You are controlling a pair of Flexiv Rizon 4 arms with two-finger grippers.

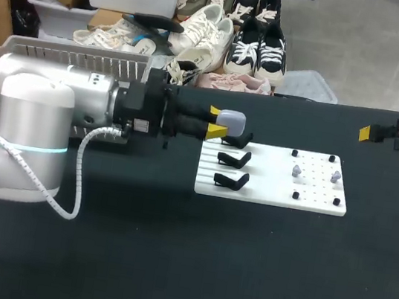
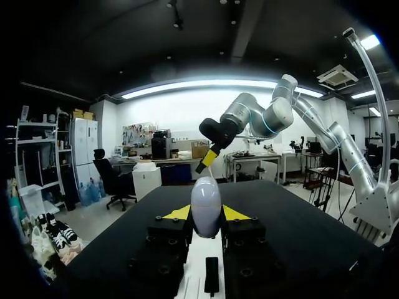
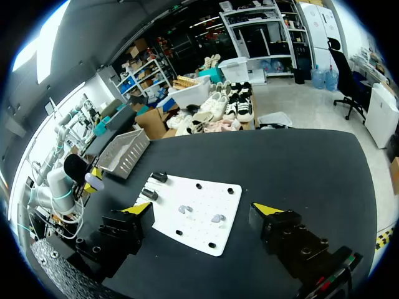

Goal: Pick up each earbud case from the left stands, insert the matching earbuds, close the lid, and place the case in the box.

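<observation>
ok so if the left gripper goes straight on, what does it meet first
Likely the right gripper, which the left wrist view shows dead ahead of the left gripper and the earbud case in its fingers. Above the white board the way looks free; depth is unclear.

No readable text or labels anywhere here.

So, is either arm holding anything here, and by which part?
The left jaws pinch the case by its two sides, its far end sticking out past the tips. The right jaws are open, empty.
</observation>
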